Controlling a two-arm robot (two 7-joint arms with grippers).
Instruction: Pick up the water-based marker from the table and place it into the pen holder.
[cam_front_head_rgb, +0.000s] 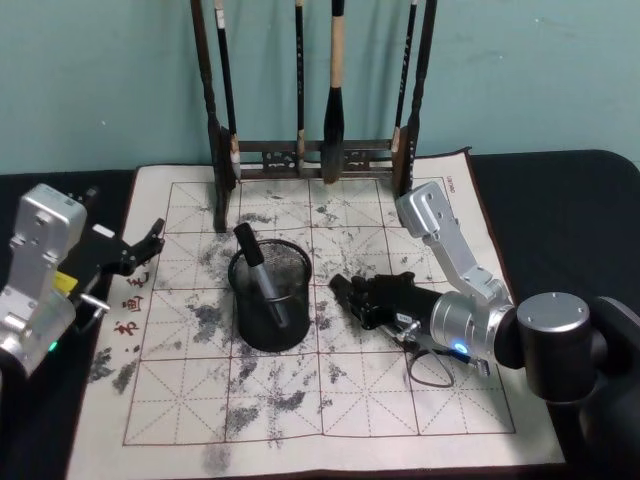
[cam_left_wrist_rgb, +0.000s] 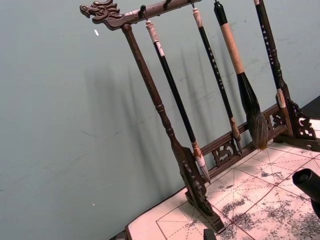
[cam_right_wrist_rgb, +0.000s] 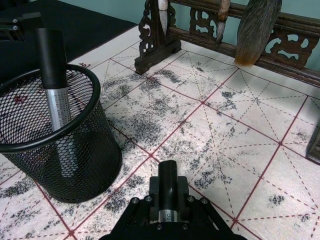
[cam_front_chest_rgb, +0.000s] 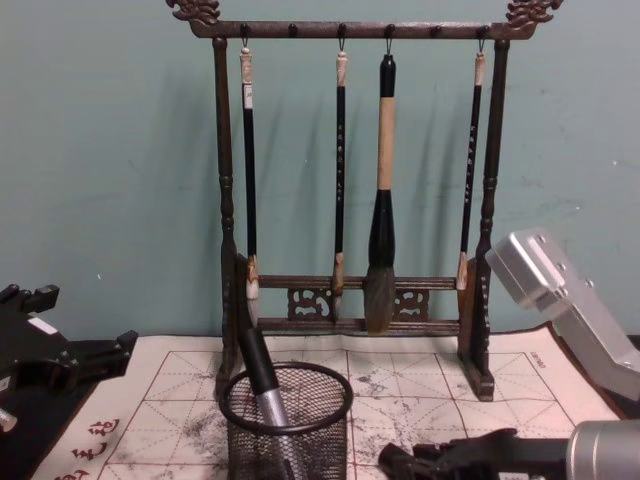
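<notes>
**Marker in grasp beside the holder, not yet placed**

Water-based marker (cam_right_wrist_rgb: 167, 187): a short, straight cylinder with a black cap end and a grey printed barrel. It is held low over the calligraphy mat (cam_front_head_rgb: 330, 400), lying close to level. It sits just beside the pen holder (cam_front_head_rgb: 265, 330) on the robot's right, outside the rim.

Handling, as a judgement: light, rigid, and unlikely to deform or break. The barrel looks smooth and round, so it could roll or slip in a loose hold. The best grip is across the middle of the barrel, leaving one end free to enter the cup first.

Right gripper (cam_front_head_rgb: 362, 297): low over the mat, its fingers clenched on the marker's barrel, with the cap end projecting forward beyond them.

Pen holder: upright on the mat, black mesh with a solid rim. A second marker (cam_front_head_rgb: 258, 268) already leans inside against the rim, narrowing the free opening. The held marker would need tilting upright and lifting over the rim. The likely fault is catching the rim or the leaning marker.

Left gripper (cam_front_head_rgb: 150, 240): idle at the mat's left edge, well apart from the holder, fingers released and empty.

Brush rack (cam_front_chest_rgb: 225, 180): stands at the mat's far edge, clear of the work. The mat lies on the black counter (cam_front_head_rgb: 570, 200).
</notes>
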